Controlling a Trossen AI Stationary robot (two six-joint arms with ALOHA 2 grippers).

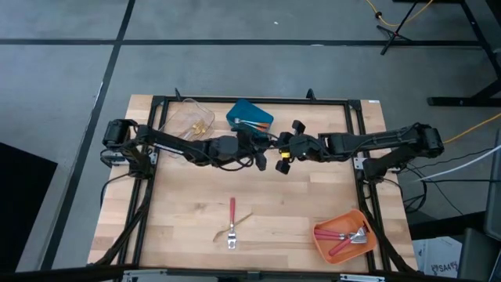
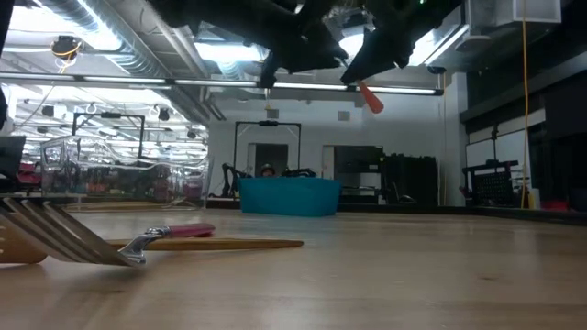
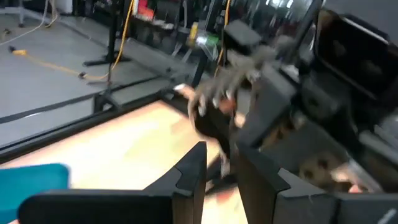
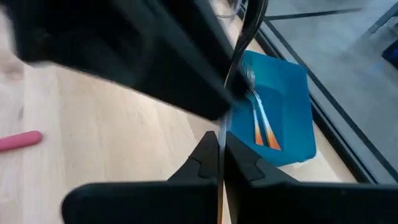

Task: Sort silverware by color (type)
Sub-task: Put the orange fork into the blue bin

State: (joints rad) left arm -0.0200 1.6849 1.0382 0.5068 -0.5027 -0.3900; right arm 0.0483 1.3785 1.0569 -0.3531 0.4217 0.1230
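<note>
Both grippers meet high above the table's far middle. My right gripper [image 4: 221, 155] [image 1: 284, 155] is shut on an orange-handled silver utensil [image 2: 370, 98]. My left gripper [image 3: 222, 177] [image 1: 261, 160] faces it at close range with a gap between its fingers; whether it touches the utensil does not show. Just beyond them the blue bin [image 1: 252, 112] [image 4: 292, 93] holds orange-handled utensils [image 4: 264, 127]. A red-handled fork [image 1: 232, 219] [image 2: 183, 231] and a gold utensil [image 1: 243, 218] [image 2: 229, 244] lie flat on the near middle of the table. My right gripper pinches the utensil's thin silver part [image 4: 221, 134], seen edge-on, between its two fingers. The utensil is lifted clear of the table, and its orange handle end [image 2: 370, 98] sticks out below the gripper at a slant.
A clear bin [image 1: 190, 119] with gold pieces stands at the far left. An orange bin [image 1: 319, 237] with red-handled pieces sits at the near right corner. A black frame [image 1: 356, 117] runs round the table's edges. Bare wood lies between the arms and the near fork.
</note>
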